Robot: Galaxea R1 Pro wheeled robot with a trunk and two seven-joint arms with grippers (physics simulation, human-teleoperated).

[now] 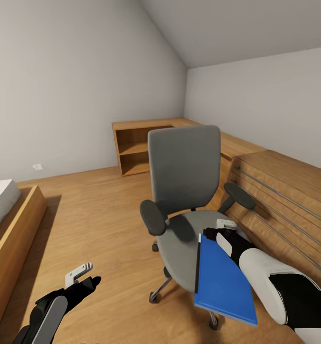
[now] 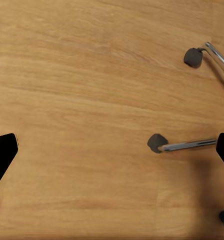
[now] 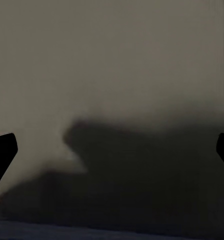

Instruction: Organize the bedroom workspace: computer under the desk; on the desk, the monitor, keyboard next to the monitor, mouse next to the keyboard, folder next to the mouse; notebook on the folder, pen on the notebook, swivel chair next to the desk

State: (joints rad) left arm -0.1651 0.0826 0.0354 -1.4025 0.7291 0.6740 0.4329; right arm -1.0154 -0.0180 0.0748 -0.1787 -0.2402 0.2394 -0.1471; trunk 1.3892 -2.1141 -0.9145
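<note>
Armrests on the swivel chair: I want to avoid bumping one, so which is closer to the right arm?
The armrest on the low oak cabinet's side, just beyond the right gripper. The other armrest sits on the open-floor side.

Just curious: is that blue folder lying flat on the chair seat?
Not quite: the folder overhangs the swivel chair's seat edge, beside the right gripper.

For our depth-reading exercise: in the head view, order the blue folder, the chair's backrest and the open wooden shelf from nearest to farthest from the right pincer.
1. Blue folder, on the seat beside the right pincer.
2. Backrest, upright behind the seat.
3. Wooden shelf, against the far wall.
</note>
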